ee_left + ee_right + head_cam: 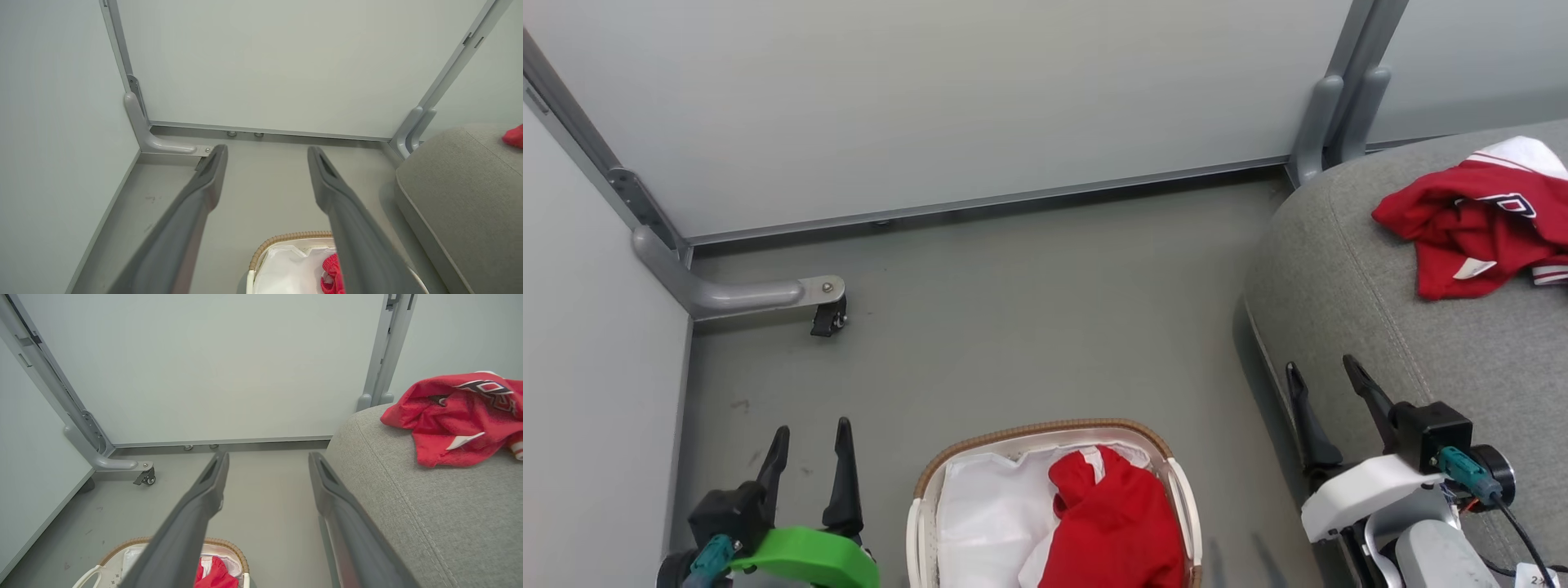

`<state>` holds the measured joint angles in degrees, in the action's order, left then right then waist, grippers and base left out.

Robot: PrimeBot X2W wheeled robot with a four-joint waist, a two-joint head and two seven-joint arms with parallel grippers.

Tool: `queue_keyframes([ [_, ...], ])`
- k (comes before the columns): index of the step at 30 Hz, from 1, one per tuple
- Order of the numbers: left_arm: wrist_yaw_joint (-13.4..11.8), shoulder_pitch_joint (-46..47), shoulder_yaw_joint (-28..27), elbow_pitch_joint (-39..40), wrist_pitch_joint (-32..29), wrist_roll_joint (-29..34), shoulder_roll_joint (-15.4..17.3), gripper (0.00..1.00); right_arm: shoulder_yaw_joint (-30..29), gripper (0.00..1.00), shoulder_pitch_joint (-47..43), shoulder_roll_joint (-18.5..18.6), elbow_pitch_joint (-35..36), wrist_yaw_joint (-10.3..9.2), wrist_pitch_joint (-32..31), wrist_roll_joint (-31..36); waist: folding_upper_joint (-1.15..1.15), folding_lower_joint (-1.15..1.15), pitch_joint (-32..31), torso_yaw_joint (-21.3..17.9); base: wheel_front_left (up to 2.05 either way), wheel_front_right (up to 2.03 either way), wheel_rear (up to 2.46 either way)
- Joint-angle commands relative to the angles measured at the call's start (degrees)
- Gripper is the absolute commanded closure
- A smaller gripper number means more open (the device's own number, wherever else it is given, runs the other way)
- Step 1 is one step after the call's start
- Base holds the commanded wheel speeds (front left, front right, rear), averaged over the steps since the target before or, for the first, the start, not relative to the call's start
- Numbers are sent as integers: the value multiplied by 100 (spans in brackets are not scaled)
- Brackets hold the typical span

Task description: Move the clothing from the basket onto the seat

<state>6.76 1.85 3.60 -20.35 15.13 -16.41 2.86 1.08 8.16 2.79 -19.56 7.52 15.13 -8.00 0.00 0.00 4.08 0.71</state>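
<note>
A: What lies where?
B: The first red garment (1462,229) lies crumpled on the seat (1339,278). The second red garment (1115,523) sits in the basket (1045,425), upon the white liner (988,514).
A: And the grippers?
B: The left gripper (813,426), beside the basket, and the right gripper (1320,364), at the seat's edge, each have their fingers parted and grip nothing.

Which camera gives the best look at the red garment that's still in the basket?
The head view: the red garment lies heaped in the basket, largely in view. Both wrist views catch just a sliver of it at the bottom edge.
</note>
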Motion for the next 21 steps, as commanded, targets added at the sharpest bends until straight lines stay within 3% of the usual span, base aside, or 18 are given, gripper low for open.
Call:
queue_keyframes([
  [1,21,174,67,-3,3,24,6,0,-31,0,110,20,41,-6,4,37,0,0,115,-56,0,0,0],
  [11,70,1091,978,-506,2,357,7,0,-202,0,654,20,277,-6,4,132,0,0,995,-404,0,0,0],
  [21,77,2437,2629,-1699,2,620,124,0,-304,0,1442,18,609,-6,3,41,0,0,2362,-985,0,0,0],
])
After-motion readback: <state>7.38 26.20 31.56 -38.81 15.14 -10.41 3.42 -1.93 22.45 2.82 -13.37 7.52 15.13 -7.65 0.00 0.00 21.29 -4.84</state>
